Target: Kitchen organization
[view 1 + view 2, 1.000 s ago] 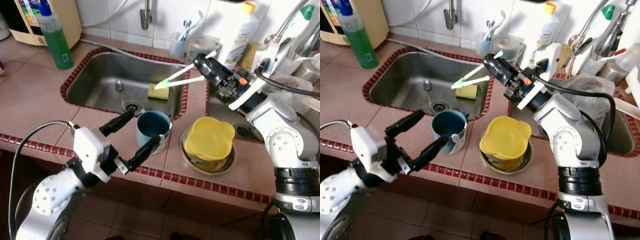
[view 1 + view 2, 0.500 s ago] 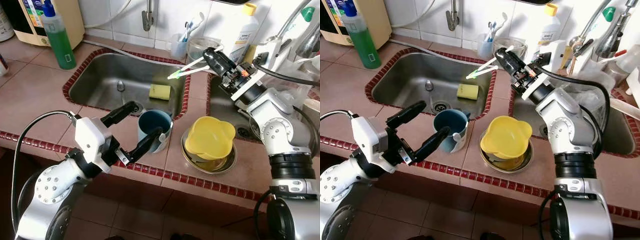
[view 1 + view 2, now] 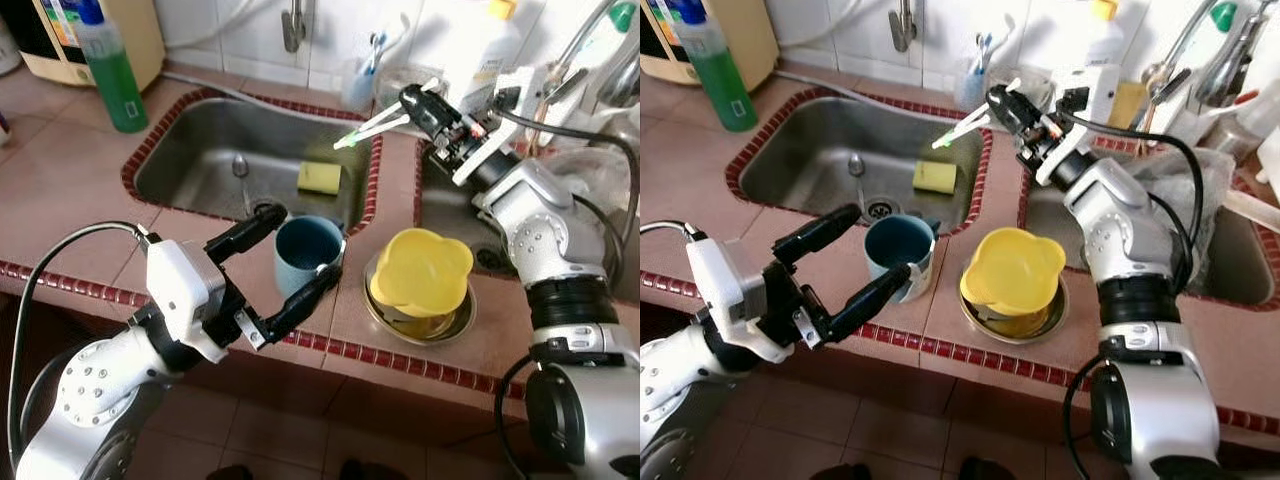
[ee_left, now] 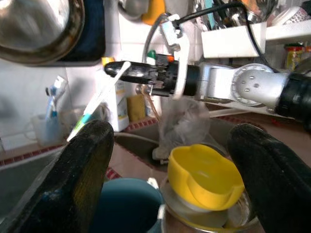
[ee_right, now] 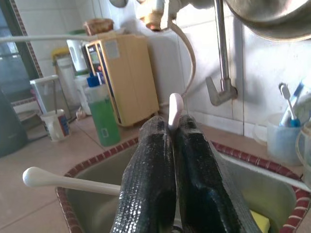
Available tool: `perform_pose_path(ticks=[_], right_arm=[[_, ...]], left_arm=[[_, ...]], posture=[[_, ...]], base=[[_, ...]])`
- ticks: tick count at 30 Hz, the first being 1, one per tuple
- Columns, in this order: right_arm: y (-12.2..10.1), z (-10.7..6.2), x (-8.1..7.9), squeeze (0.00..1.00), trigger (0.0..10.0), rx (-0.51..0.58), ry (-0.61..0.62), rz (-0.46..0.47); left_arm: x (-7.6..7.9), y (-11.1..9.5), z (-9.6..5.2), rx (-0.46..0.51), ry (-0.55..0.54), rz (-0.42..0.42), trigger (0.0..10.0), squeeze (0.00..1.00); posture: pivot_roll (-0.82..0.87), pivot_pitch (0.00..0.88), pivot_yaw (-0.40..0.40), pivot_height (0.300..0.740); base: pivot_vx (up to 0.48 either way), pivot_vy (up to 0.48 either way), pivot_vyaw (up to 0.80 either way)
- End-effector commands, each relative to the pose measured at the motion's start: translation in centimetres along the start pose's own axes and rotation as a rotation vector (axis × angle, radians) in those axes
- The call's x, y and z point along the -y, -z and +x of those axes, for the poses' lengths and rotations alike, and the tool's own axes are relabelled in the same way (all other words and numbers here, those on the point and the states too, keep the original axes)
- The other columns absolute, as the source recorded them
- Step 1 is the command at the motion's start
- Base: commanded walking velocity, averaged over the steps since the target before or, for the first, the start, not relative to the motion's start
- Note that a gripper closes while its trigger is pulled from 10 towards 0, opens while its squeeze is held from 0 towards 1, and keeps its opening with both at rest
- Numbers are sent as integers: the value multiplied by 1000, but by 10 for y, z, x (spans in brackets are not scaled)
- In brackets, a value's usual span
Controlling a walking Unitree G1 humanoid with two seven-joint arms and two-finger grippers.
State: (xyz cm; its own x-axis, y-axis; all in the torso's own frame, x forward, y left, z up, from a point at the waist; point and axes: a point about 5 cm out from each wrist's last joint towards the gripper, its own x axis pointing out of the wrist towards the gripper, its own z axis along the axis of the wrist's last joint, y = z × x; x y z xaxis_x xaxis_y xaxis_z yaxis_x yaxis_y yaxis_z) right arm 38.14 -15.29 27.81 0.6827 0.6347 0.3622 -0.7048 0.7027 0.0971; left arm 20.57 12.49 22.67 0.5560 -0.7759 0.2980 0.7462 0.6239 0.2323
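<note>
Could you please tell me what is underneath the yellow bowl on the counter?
The yellow bowl sits in a shallow steel dish on the tiled counter, right of the blue cup. Part of the dish's inside shows too, with another grey metal piece under the bowl.

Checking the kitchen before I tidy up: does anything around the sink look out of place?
A yellow sponge and a spoon lie in the sink basin. A yellow bowl sits tilted in a steel dish. The right gripper holds white tongs over the sink; the left gripper, jaws open, flanks the blue mug.
</note>
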Motion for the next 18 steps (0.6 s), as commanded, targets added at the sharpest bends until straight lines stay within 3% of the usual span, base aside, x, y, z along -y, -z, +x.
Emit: perform_pose_path(ticks=[1, 10, 18], right_arm=[[-6, 3, 5, 0, 10000, -9, 34, -36], [-7, 20, 12, 0, 10000, -59, 114, -55], [-13, 34, 12, 0, 10000, -118, 97, -63]], left_arm=[[5, -6, 0, 1, 15, -7, 10000, 0], [7, -11, 3, -3, 25, -49, 10000, 0], [14, -19, 6, 5, 30, -83, 10000, 0]], posture=[[4, 304, -70, 740], [-6, 378, -62, 740], [-26, 424, -66, 740]], base=[[0, 0, 0], [0, 0, 0], [0, 0, 0]])
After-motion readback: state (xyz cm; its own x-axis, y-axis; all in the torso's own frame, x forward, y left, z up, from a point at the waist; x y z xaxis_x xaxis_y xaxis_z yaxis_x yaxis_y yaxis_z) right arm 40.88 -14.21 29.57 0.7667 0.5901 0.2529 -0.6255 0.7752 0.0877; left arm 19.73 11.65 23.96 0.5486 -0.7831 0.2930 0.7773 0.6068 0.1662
